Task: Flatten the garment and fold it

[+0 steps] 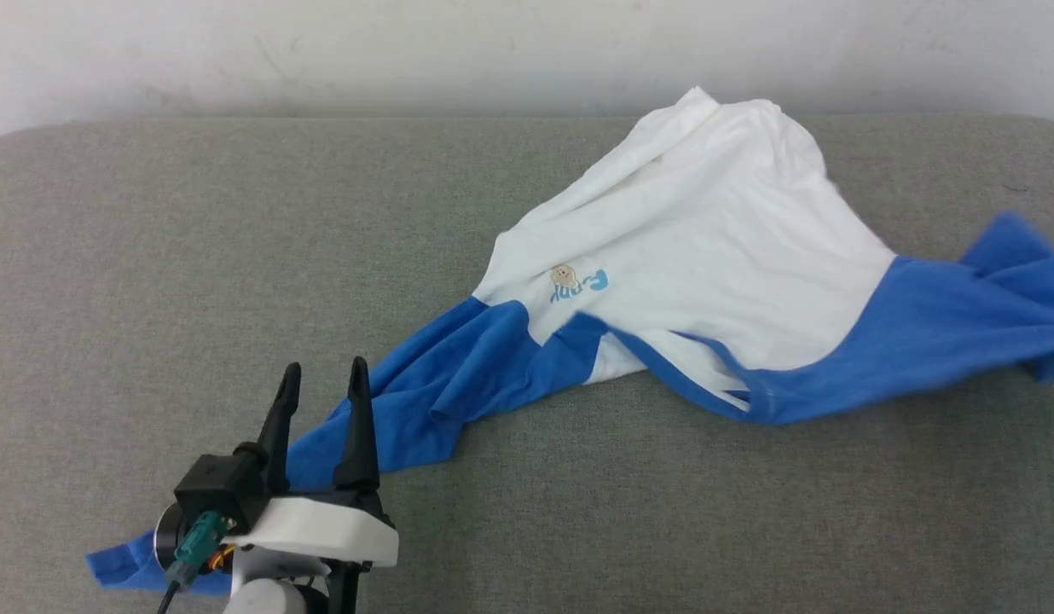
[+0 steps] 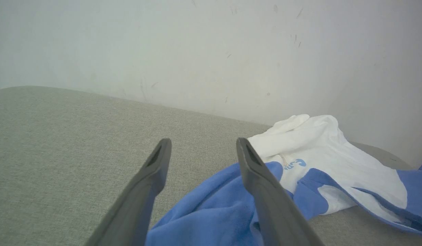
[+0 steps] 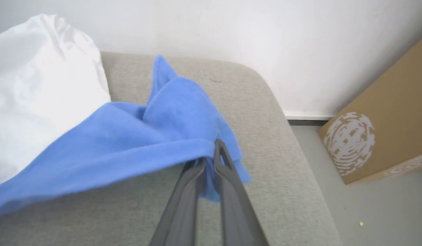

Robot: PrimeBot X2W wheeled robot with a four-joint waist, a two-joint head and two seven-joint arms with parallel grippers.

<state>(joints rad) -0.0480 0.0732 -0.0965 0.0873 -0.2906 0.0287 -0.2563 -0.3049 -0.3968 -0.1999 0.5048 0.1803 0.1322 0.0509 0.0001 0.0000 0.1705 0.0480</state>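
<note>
Garment sleeve [image 3: 139, 136] between closed right fingers [image 3: 182, 205]

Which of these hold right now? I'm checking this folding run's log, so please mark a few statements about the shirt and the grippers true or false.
1. The right gripper is shut on a blue sleeve of the garment. True.
2. The left gripper is shut on the other sleeve. False: its jaws stand open over that sleeve, gripping nothing.
3. The garment lies flat and folded. False: it lies crumpled on the grey cushion, with its white body bunched and its sleeves trailing to either side.
4. The chest lettering faces up. True: it is visible in the head view.
</note>
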